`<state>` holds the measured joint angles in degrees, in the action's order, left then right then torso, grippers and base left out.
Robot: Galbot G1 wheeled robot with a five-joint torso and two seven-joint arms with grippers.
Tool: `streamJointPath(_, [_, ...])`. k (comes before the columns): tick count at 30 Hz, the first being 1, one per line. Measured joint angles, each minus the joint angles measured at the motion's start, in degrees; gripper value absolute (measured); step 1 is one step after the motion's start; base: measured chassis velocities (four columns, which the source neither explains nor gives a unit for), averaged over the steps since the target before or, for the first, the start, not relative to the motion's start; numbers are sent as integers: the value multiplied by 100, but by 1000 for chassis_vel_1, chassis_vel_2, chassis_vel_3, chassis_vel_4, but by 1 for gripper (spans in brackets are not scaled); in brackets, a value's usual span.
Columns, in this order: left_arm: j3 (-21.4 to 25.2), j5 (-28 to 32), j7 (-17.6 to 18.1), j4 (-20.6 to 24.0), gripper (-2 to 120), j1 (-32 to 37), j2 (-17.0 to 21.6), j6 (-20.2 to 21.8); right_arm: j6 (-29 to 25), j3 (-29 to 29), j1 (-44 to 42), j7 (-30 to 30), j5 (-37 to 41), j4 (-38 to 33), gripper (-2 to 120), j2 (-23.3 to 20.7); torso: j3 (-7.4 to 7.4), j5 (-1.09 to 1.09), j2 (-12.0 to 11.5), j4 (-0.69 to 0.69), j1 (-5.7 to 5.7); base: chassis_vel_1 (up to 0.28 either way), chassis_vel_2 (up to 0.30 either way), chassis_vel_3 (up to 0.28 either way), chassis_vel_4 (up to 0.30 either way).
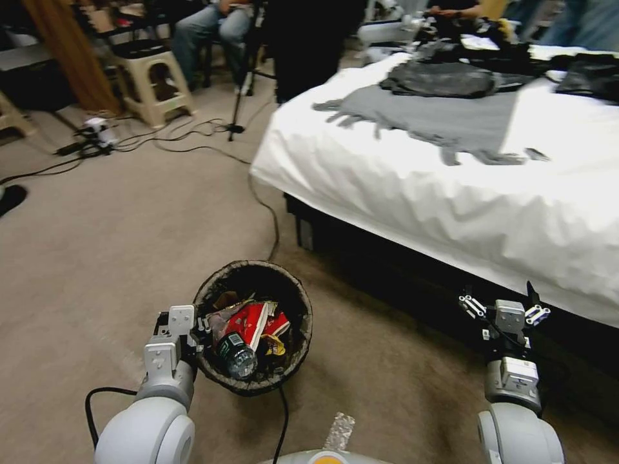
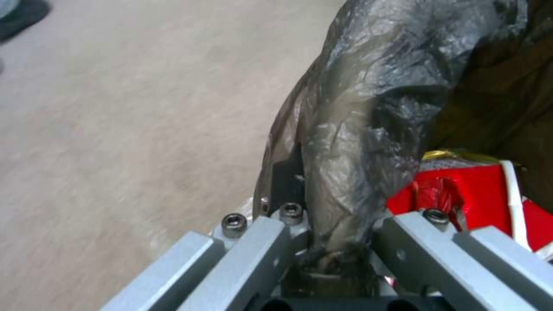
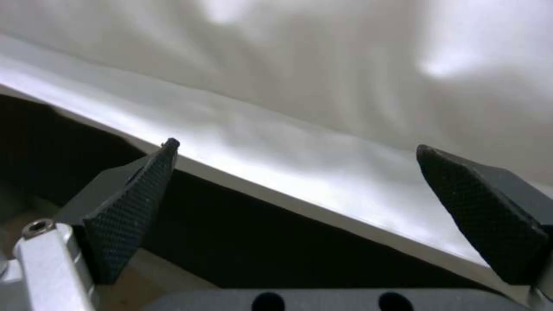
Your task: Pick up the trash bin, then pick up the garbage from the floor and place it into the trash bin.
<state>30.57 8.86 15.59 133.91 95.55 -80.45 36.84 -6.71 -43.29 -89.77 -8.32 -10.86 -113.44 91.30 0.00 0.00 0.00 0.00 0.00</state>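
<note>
The trash bin (image 1: 255,270), a round bucket lined with a dark bag, hangs just above the carpet at the lower middle of the head view. My left gripper (image 1: 198,332) is shut on its rim on the left side; the left wrist view shows the dark bag-covered rim (image 2: 357,142) pinched between the jaws. Garbage (image 1: 253,325) lies inside the trash bin: red-and-white paper, a yellow wrapper and a plastic bottle (image 1: 235,354). A red piece of garbage (image 2: 472,194) shows beside the rim. My right gripper (image 1: 504,303) is open and empty, held low beside the bed; its black pads (image 3: 129,216) stand wide apart.
A bed with a white sheet (image 1: 451,193) and grey and dark clothes (image 1: 445,116) stands at the right, its dark base close to my right arm. Cables (image 1: 264,212) run over the beige carpet. A stool (image 1: 151,84), a tripod and seated people are at the back.
</note>
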Motion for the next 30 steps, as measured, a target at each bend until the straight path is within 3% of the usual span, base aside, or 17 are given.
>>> streamJointPath(30, [12, 15, 4, -64, 0, -40, 6, 19, -3, 98, -5, 2, -101, 85, 100, -106, 0, 0, -1, 0, 0, 123, 128, 127, 122])
